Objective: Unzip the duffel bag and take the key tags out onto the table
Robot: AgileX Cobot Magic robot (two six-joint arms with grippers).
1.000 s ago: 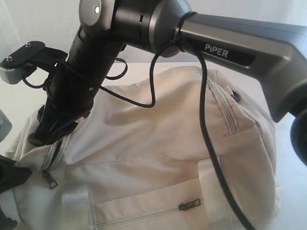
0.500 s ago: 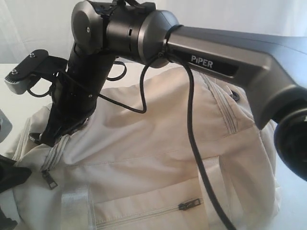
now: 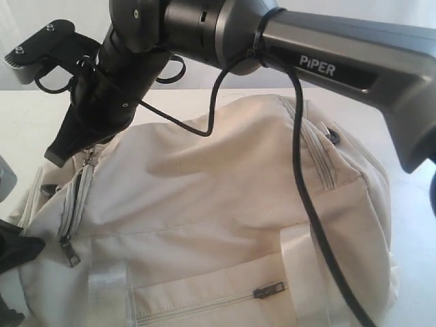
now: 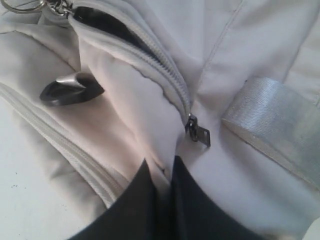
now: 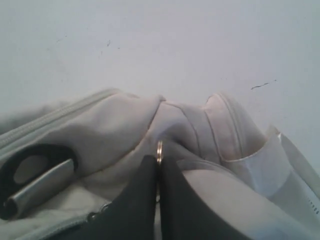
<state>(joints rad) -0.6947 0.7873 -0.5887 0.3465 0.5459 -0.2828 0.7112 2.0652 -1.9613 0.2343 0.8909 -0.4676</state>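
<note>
Unzipping is in hand: the right gripper (image 5: 159,161) pinches a small metal ring (image 5: 159,149) at the zip of the cream fabric duffel bag (image 3: 225,184), toward the flat white table's (image 3: 20,129) left edge. The left gripper (image 4: 167,167) clamps bag fabric. The key tags are unseen; the opening likely needs widening next.

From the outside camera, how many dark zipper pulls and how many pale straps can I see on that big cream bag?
Dark zipper pulls: 3 (left end, front pocket, right side)
Pale webbing straps on the front: 2 (left, right)
Total: 5
</note>
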